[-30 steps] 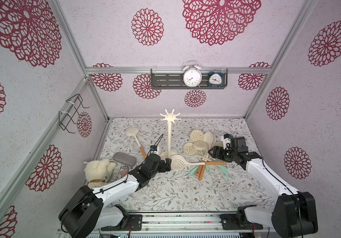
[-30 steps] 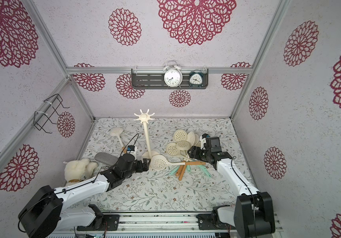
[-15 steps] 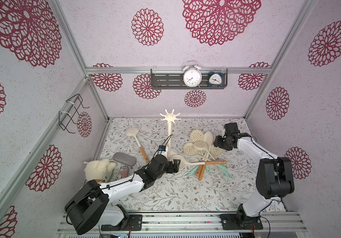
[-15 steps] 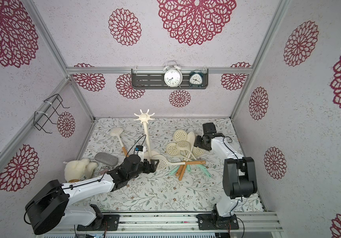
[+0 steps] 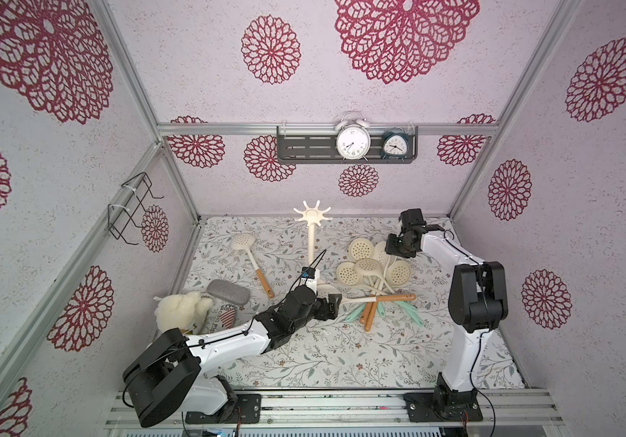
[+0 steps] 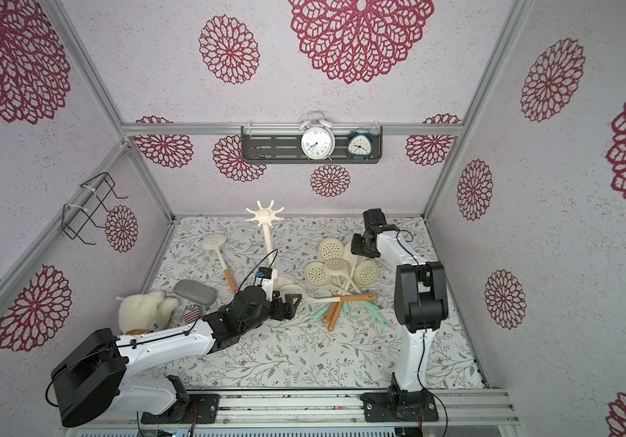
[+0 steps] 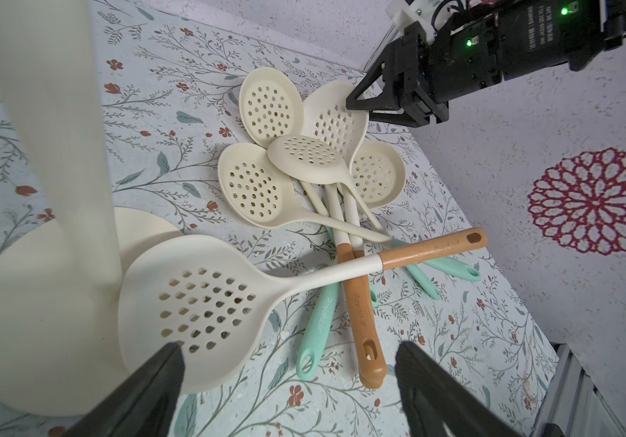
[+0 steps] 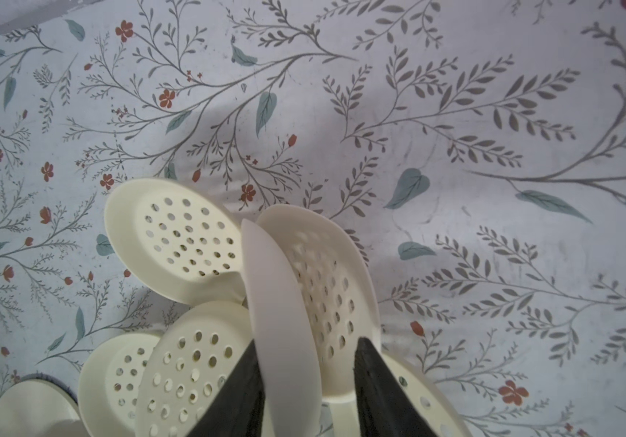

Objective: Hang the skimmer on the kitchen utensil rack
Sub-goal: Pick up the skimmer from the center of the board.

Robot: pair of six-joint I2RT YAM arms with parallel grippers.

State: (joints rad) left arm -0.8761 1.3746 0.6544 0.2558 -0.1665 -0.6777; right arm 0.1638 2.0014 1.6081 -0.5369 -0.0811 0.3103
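The cream kitchen utensil rack (image 5: pixel 312 215) stands at the back middle; in the left wrist view its pole (image 7: pixel 58 151) and round base (image 7: pixel 39 340) fill one side. Several cream skimmers lie heaped to its right (image 5: pixel 366 265). My right gripper (image 8: pixel 305 344) straddles the bowl wall of the rearmost skimmer (image 8: pixel 285 302), which is tilted on edge. One finger is against the outside and a narrow gap shows before the other. My left gripper (image 7: pixel 288 348) is open low over the table by the rack base, beside a brown-handled skimmer (image 7: pixel 205 302).
A lone skimmer (image 5: pixel 245 242) lies left of the rack. A plush toy (image 5: pixel 179 312) and a grey case (image 5: pixel 228 292) sit at the near left. A black wire rack (image 5: pixel 129 206) hangs on the left wall. A dark shelf (image 5: pixel 304 147) with two clocks is on the back wall.
My right arm has swung back to the far side of the skimmer heap and its jaws have narrowed around a skimmer bowl. My left gripper has slid to the right by the rack base, still open.
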